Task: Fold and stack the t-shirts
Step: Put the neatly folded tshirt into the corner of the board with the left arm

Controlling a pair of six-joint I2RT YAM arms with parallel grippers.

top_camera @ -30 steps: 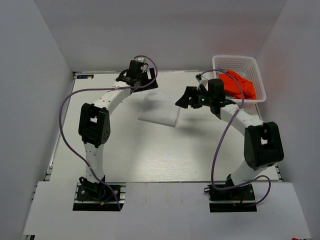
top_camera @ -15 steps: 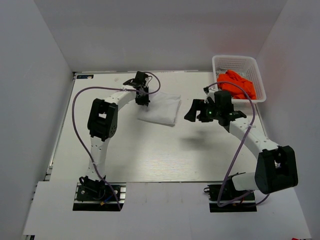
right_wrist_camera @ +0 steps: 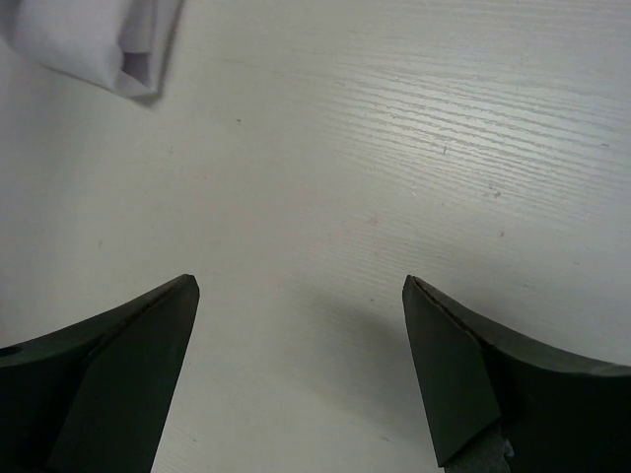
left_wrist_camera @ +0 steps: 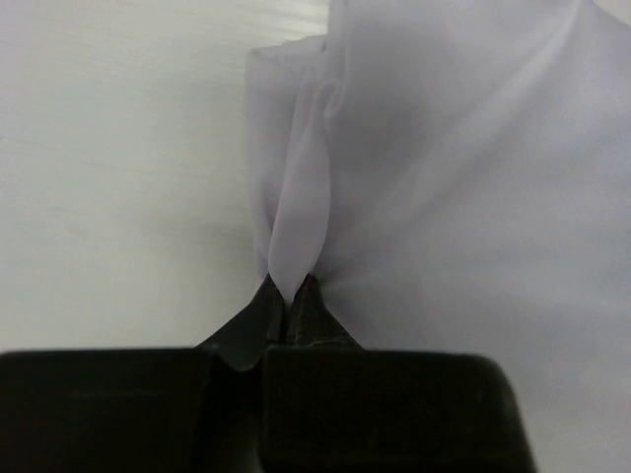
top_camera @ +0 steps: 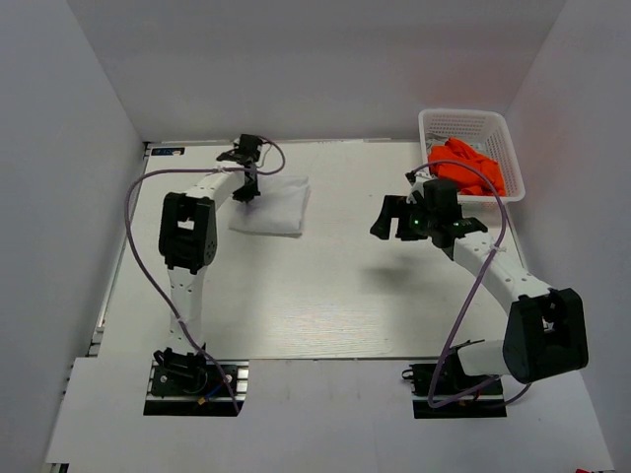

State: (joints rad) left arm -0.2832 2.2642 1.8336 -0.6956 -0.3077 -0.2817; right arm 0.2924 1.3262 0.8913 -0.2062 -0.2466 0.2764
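A folded white t-shirt [top_camera: 276, 207] lies flat on the table at the back left. My left gripper [top_camera: 247, 190] is at its left edge. In the left wrist view the left gripper [left_wrist_camera: 289, 296] is shut on a pinched ridge of the white t-shirt [left_wrist_camera: 473, 197]. An orange t-shirt [top_camera: 469, 166] lies crumpled in the white basket [top_camera: 463, 114] at the back right. My right gripper [top_camera: 381, 219] hangs open above bare table in front of the basket. In its own view the right gripper [right_wrist_camera: 301, 296] holds nothing, and a corner of the white t-shirt [right_wrist_camera: 94, 44] shows at the top left.
The table [top_camera: 315, 296] is pale wood grain, with white walls on the left, back and right. The basket stands against the back wall. Purple cables loop along both arms.
My left gripper shut on the white t-shirt's edge and pulled the shirt to the left. The right arm drew back to the right, away from the shirt, still open.
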